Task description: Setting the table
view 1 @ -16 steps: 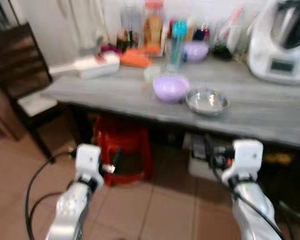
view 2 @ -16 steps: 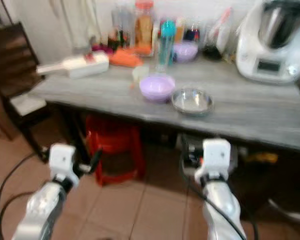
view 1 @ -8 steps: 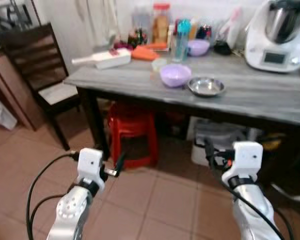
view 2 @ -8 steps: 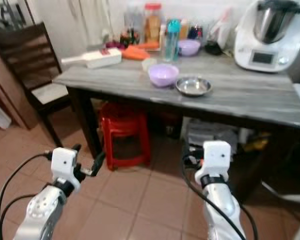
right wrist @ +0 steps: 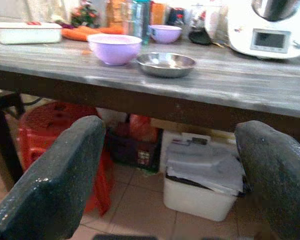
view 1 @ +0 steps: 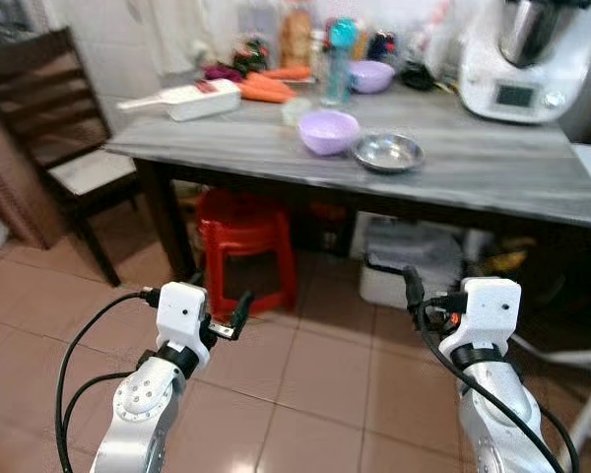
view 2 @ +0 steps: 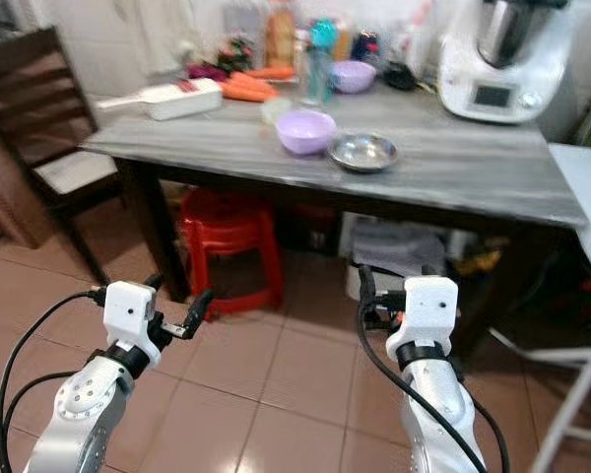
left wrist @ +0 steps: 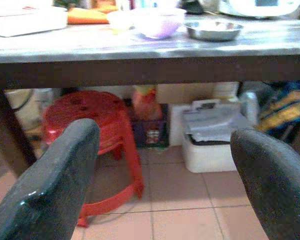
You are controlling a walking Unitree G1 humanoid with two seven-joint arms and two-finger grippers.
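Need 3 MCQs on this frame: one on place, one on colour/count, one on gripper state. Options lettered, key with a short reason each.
1. Where is the red plastic stool?
A. on the table
B. under the grey table
C. on the wooden chair

2. What colour is the bowl beside the steel bowl?
A. lilac
B. green
C. black

3. How are both grippers?
A. shut on bowls
B. open and empty
C. shut on a cloth

Key: 1 B, the stool stands on the floor tiles beneath the table top. 2 A, the lilac bowl sits just left of the steel one near the table's front edge. 3 B, the left gripper and right gripper each show two black fingers wide apart with nothing between them, well short of the table.
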